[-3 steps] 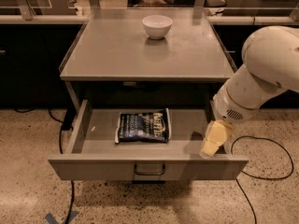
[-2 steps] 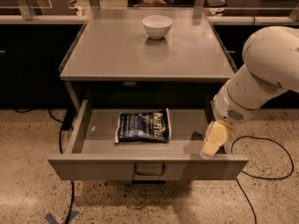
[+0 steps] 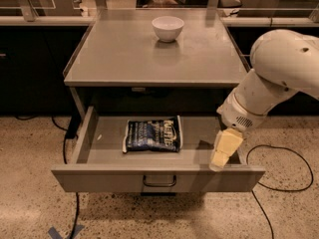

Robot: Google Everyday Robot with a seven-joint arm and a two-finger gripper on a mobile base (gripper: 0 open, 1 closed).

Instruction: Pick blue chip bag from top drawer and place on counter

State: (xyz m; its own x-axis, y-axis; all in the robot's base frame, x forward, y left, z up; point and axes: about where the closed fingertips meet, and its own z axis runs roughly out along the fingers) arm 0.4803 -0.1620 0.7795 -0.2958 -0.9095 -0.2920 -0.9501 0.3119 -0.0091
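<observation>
top drawer (image 3: 99, 179) open | blue chip bag (image 3: 152, 135) mid-floor | jaws right of it, apart; grip state unclear

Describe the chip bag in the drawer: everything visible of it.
The chip bag is a small, crinkly, dark navy packet with white edges and pale lettering, seemingly of glossy film. It lies flat, long side across, near the middle of the open drawer, resting on its grey floor and clear of its walls. Nothing else touches it: the hand hangs apart, by the drawer's front right corner.
</observation>
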